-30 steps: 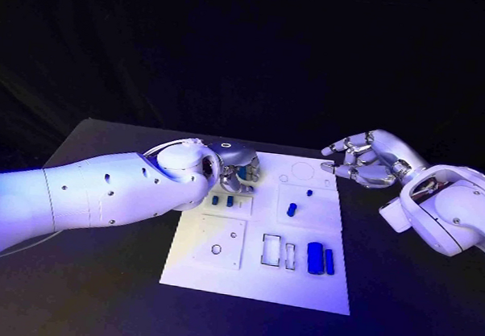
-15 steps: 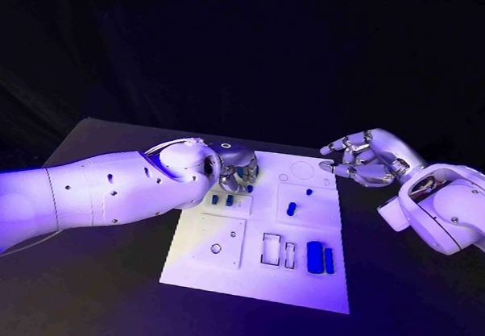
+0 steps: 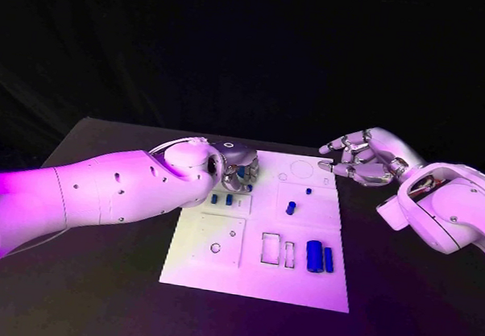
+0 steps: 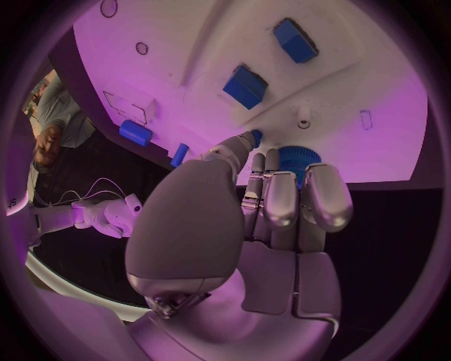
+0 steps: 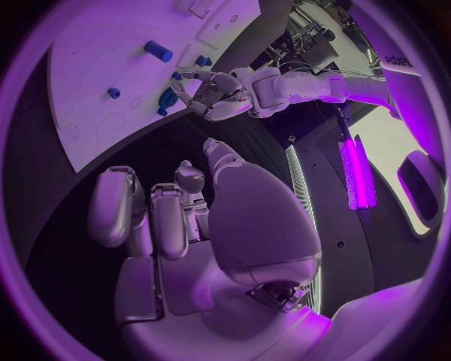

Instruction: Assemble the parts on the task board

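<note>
The white task board [image 3: 255, 273] lies in the middle of the black table. My left hand [image 3: 236, 171] is over the board's far left corner, where its fingertips [image 4: 282, 197] hold a blue ridged round part [image 4: 299, 159] against the board, with the thumb beside a small blue peg [image 4: 255, 137]. Two blue blocks [image 4: 246, 85] stand in slots just nearer to me. My right hand [image 3: 360, 161] hovers off the board's far right corner, fingers loosely curled around nothing. From there I see the round part [image 5: 167, 99] at my left hand [image 5: 214, 93].
Two long blue parts [image 3: 320, 258] lie side by side at the board's near right. A short blue piece [image 3: 291, 209] and a small peg [image 3: 308, 193] sit in the right middle panel. The board [image 4: 357, 68] has several open slots and holes.
</note>
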Motion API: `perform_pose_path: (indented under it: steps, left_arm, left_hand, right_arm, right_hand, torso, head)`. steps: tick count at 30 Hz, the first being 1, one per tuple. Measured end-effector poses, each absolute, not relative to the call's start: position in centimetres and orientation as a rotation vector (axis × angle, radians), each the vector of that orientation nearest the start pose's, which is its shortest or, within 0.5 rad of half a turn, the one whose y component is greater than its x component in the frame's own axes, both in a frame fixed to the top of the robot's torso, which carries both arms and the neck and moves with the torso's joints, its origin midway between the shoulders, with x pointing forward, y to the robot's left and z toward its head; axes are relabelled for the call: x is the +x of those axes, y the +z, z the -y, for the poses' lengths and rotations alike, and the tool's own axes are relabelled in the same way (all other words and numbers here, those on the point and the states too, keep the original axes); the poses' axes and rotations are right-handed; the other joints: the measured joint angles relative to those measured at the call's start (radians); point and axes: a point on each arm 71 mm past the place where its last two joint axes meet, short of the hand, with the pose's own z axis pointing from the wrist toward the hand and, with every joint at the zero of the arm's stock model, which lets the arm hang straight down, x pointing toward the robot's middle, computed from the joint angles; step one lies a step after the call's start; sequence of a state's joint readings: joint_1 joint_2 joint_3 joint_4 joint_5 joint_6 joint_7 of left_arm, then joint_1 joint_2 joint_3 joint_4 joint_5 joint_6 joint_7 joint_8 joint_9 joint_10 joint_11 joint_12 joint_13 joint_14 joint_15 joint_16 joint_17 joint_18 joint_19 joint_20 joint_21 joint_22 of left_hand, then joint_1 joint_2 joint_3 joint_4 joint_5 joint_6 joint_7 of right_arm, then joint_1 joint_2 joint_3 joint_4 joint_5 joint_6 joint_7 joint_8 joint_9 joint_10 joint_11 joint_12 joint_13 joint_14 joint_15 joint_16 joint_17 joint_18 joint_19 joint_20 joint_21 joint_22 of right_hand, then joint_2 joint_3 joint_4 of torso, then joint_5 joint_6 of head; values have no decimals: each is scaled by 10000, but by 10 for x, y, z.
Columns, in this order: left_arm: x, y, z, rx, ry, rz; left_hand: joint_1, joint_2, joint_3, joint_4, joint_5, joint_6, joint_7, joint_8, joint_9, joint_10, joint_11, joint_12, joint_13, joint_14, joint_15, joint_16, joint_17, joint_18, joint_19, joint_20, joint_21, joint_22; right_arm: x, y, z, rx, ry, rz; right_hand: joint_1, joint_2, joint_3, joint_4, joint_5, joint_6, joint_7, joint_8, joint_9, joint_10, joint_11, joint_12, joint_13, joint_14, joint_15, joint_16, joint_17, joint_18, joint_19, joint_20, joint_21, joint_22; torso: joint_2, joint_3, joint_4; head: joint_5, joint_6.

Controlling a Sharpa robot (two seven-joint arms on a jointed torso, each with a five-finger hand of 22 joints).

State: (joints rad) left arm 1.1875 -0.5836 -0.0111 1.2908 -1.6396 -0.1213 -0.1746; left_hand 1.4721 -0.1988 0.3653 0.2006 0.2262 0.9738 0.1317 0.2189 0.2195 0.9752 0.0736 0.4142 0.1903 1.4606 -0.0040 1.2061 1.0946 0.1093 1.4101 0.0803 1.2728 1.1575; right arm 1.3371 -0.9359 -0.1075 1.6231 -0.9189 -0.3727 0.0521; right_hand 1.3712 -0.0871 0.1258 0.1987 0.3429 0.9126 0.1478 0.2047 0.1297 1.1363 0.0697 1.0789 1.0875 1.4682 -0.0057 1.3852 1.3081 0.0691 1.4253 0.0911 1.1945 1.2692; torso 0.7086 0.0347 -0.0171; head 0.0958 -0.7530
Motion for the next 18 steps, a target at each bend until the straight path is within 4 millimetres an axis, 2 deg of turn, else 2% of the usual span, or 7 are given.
perform_pose_path:
  steps: [5,6,7,14,18]
  left_arm:
    - [523,-207,-129,3653,-4977,-17776]
    - [523,-207,-129,3664,-4970,-17811]
    - [523,-208,-128,3672,-4961,-17839]
    - [524,-211,-130,3711,-4854,-18042]
    - [525,-211,-129,3740,-4863,-18096]
  left_hand:
    - [0,0,73,-36,0,36,36,-48,-33,60,12,-10,-35,0,0,0,-20,-1,0,0,44,13]
    - [2,2,90,-36,0,36,36,-49,-39,74,-3,-10,-41,0,0,0,-28,-101,0,0,52,13]
    - [6,6,90,-36,0,36,37,-49,-39,82,5,-10,-44,0,0,0,-28,-111,0,0,52,13]
    - [40,40,234,-124,0,179,-2,-105,-104,289,-4,-79,-122,36,-36,58,-78,-111,0,0,51,60]
    - [132,132,396,-230,0,297,-24,-105,-138,428,-71,-135,-177,36,-36,58,-109,-111,0,0,117,112]
  right_arm:
    - [480,-135,218,2306,9818,-16279]
    - [480,-135,218,2303,9823,-16280]
    - [479,-135,217,2302,9826,-16281]
    - [479,-135,217,2296,9839,-16284]
    - [479,-135,217,2295,9842,-16285]
  right_hand:
    - [0,0,0,0,0,0,0,0,-2,0,0,0,0,0,0,0,-1,0,0,0,0,-1]
    - [0,0,0,0,0,0,0,0,-1,0,0,0,0,0,0,0,-1,0,0,0,0,-1]
    - [0,0,0,0,0,0,0,0,-2,0,1,0,-1,0,0,0,-1,0,0,0,0,-1]
    - [0,0,0,0,0,0,0,0,-1,1,1,0,-1,0,0,0,-1,0,0,0,0,-1]
    - [0,0,0,0,0,0,0,0,-1,1,1,0,-2,0,0,0,-2,0,0,0,0,-2]
  torso:
    - [0,0,6]
    - [0,0,6]
    - [0,0,6]
    - [-2,0,7]
    - [-6,-2,14]
  head:
    - [-4,-13]
    - [-5,-14]
    - [-5,-15]
    - [-14,-25]
    - [-17,-35]
